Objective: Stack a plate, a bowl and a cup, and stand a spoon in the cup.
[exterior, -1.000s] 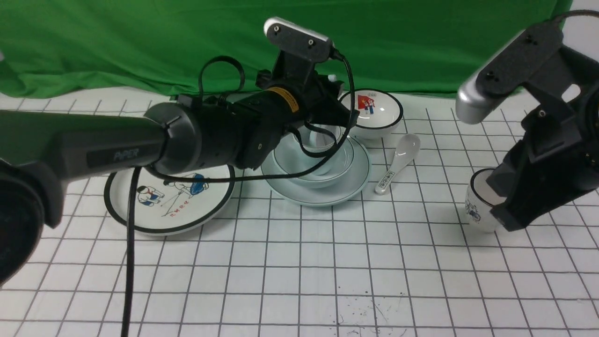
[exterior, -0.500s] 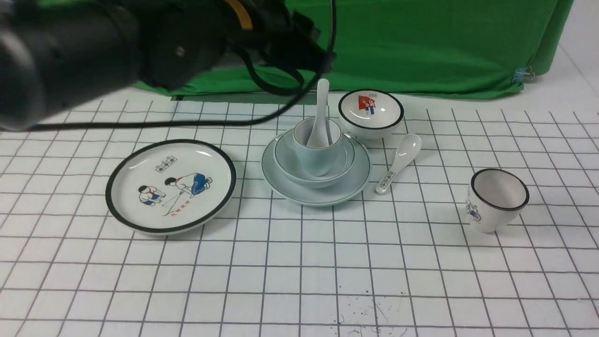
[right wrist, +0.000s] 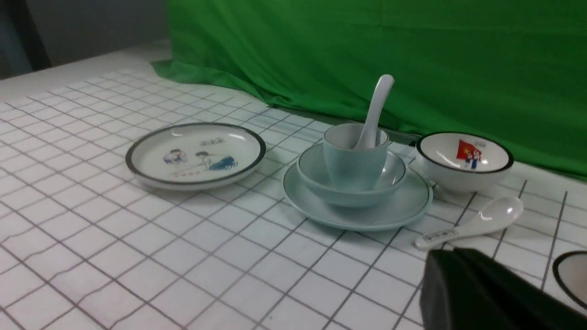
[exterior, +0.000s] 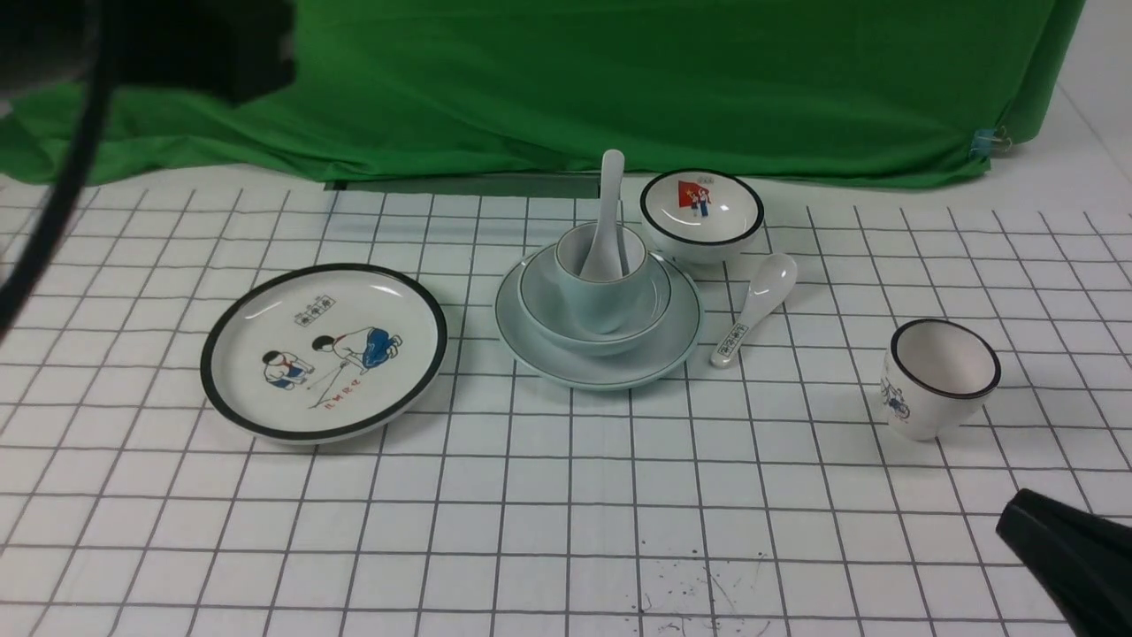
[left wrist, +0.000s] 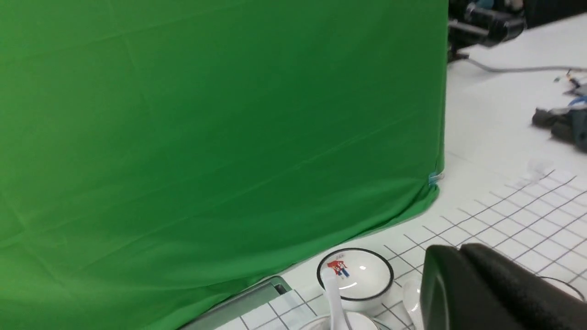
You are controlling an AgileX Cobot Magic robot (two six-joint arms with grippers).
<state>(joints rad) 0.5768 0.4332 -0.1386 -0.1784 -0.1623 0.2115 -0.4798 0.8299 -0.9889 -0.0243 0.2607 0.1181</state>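
Hidden or unclear: the left arm (exterior: 177,35) appeared in the front view only as a dark blur at the upper left corner, with a cable (exterior: 53,203) hanging from it. The left gripper (left wrist: 463,275) was cut off by the frame edge of its own wrist view; only one dark mass showed, with its jaws pressed together, high above the table (exterior: 566,495). The right gripper (exterior: 1039,540) entered at the near right corner, mostly out of frame, and its jaws were likewise closed. It was well apart from all crockery.

Task items: the plate (exterior: 672,341), pale blue-green with a thin dark rim line, lay at mid-table near the green cloth (exterior: 619,80). The bowl (exterior: 548,314) of the same glaze sat centred on it. The cup (exterior: 601,296) stood upright inside the bowl. The spoon (exterior: 608,203), plain glossy white, stood in the cup, with its handle leaning against the far rim and rising above it. Its scoop was hidden inside the cup.

Other items: a picture plate (exterior: 265,310) lay to the left, a flag-printed bowl (exterior: 707,252) just behind the stack, a printed spoon (exterior: 752,310) beside it, and a white cup (exterior: 937,385), upright, to the right.
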